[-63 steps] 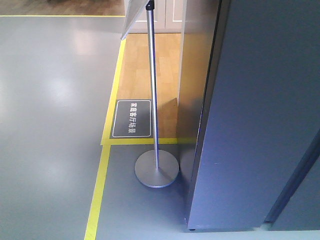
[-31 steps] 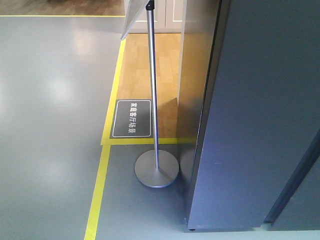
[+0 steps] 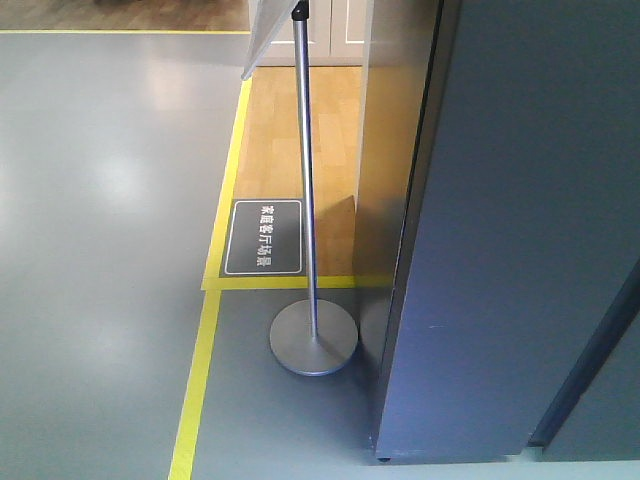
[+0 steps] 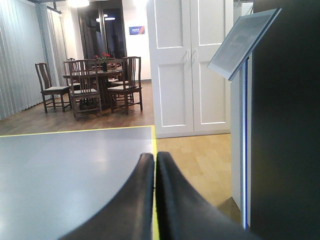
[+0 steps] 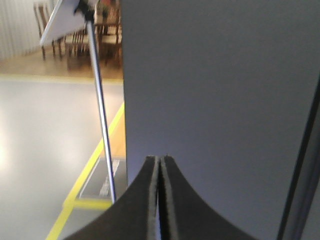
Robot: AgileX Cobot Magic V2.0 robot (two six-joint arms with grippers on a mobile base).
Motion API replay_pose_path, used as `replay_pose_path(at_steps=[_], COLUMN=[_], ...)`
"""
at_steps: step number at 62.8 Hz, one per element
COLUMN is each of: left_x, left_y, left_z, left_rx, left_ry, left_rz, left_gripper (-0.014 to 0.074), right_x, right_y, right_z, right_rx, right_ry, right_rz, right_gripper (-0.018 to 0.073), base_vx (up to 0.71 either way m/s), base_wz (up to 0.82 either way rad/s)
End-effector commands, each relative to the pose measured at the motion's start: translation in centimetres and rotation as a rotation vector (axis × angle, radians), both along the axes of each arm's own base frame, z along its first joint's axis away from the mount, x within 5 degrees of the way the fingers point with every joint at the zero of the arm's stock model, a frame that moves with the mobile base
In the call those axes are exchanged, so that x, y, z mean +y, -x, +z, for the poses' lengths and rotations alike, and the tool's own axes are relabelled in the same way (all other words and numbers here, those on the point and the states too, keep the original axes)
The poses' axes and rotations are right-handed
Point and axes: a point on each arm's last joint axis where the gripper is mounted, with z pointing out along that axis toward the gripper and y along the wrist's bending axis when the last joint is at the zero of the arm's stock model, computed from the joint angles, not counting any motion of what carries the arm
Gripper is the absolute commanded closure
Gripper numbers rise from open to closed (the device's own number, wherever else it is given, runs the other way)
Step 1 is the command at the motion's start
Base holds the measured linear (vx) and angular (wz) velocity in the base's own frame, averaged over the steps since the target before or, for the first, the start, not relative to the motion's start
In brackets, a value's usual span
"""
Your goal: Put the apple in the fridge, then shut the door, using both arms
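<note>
— Where's the apple? I can't find it in any view.

— Nor can I. It isn't on the floor (image 3: 100,200) and neither claw has it, so it is either already inside the fridge (image 3: 520,230) or somewhere off camera; these views don't settle it.

— And the claws?

— The left claw (image 4: 155,165) has its two black fingers pressed flat together with nothing between them, pointed out over the grey floor toward the white cupboard doors (image 4: 187,65). The right claw (image 5: 160,165) is pinched together just the same, empty, aimed straight at the fridge's dark grey face.

— Why closed, do you think?

— Closed fingers make a blunt tip, which would suit pushing a panel rather than gripping one. The right claw sits near the grey surface, though I can't tell whether it touches.

— Is the door shut?

— From the front view the grey face looks flush, with a dark seam running down at lower right. Probably shut, but no interior shows either way.

— And that pole?

— A sign stand (image 3: 312,340), its round base just beside the fridge's left corner, worth keeping the left arm clear of.
</note>
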Motion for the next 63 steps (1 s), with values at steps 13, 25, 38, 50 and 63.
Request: replay_pose_path(at_steps=[13,25,38,50,63], left_x=[0.0,0.0,0.0,0.0,0.0], left_y=[0.1,0.1,0.1,0.1,0.1], left_z=[0.1,0.1,0.1,0.1,0.1], left_rx=[-0.069,-0.069,-0.069,-0.069,-0.069], left_ry=[0.012,0.012,0.012,0.012,0.012], left_rz=[-0.001,-0.001,-0.001,-0.001,-0.001], left_gripper=[0.0603,0.0603,0.0603,0.0603,0.0603], right_x=[-0.1,-0.4,-0.4,-0.4,-0.3], right_y=[0.1,0.1,0.1,0.1,0.1], right_z=[-1.4,-1.5,-1.4,-1.4,-1.2], right_rx=[-0.146,-0.145,-0.147,-0.153,-0.170], right_ry=[-0.026,-0.022,-0.015,0.010,-0.018], right_rz=[-0.002,-0.048,-0.051,-0.047,-0.035], right_gripper=[0.0563,0.0563,0.0563,0.0563,0.0563], base_vx=[0.00,0.00,0.00,0.00,0.00], base_wz=[0.00,0.00,0.00,0.00,0.00])
